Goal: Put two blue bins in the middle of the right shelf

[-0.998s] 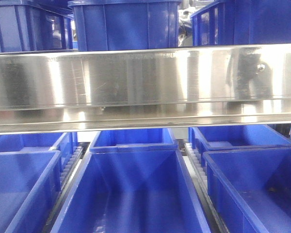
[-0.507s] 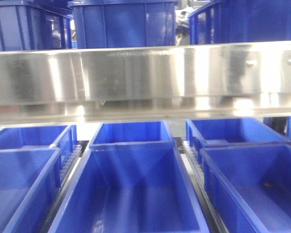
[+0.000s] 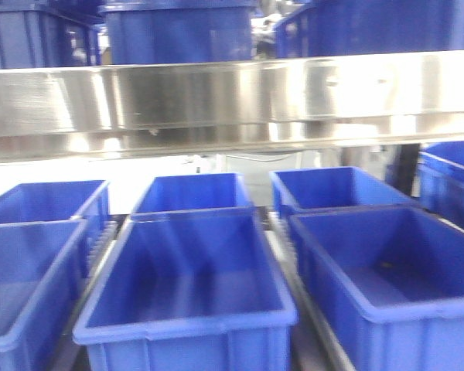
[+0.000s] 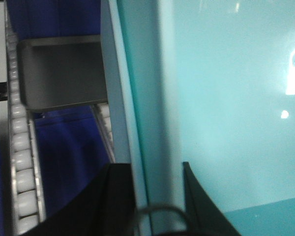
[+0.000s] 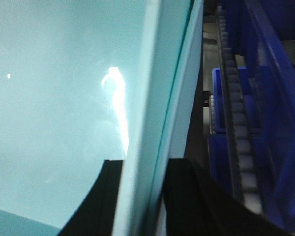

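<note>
Upper bins (image 3: 178, 35): cut by the top edge of the frame, bases hidden behind the steel rail (image 3: 232, 97).
Front bins (image 3: 185, 321): lower walls cut by the bottom edge, outer ones cropped at the sides.
Speck (image 3: 385, 267) in the lower right: too small to tell.
Left gripper (image 4: 147, 166): dark fingers cropped at the bottom edge, blurred.
Right gripper (image 5: 143, 164): likewise cropped and blurred.

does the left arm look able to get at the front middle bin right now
Probably not yet: the left gripper is closed on the wall of a light-blue bin, not over the front middle bin. That bin's rim looks free, though the steel beam hangs above.
</note>
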You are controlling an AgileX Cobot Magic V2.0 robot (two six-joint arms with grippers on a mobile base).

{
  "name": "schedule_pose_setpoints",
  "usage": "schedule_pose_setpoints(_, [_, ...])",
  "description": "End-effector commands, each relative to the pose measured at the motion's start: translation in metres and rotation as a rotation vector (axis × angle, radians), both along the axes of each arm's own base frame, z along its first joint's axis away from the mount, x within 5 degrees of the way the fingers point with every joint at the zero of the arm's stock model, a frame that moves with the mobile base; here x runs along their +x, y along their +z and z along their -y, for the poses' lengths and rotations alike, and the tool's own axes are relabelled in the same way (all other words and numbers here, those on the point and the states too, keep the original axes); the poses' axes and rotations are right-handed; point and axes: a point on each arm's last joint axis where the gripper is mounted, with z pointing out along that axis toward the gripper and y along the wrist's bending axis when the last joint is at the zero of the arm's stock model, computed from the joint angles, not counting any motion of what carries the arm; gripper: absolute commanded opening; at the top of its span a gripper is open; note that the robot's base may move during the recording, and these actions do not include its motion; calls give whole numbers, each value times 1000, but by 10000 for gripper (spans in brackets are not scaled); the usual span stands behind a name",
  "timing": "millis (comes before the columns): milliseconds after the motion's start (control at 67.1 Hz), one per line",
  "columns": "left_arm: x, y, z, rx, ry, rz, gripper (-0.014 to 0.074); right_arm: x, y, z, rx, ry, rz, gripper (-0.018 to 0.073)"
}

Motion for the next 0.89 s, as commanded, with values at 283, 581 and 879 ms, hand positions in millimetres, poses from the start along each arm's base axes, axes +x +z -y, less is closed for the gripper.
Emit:
schedule_pose_setpoints(283, [1, 20, -1, -68, 20, 150, -111, -6, 16, 2, 51, 8, 84, -154])
schedule_pose_setpoints(581, [1, 20, -1, -69, 21, 152, -111, -6, 16, 2, 51, 8, 84, -154])
schedule_pose_setpoints(879, [2, 25, -1, -90, 33, 204, -111, -6, 16, 2, 51, 8, 84, -154])
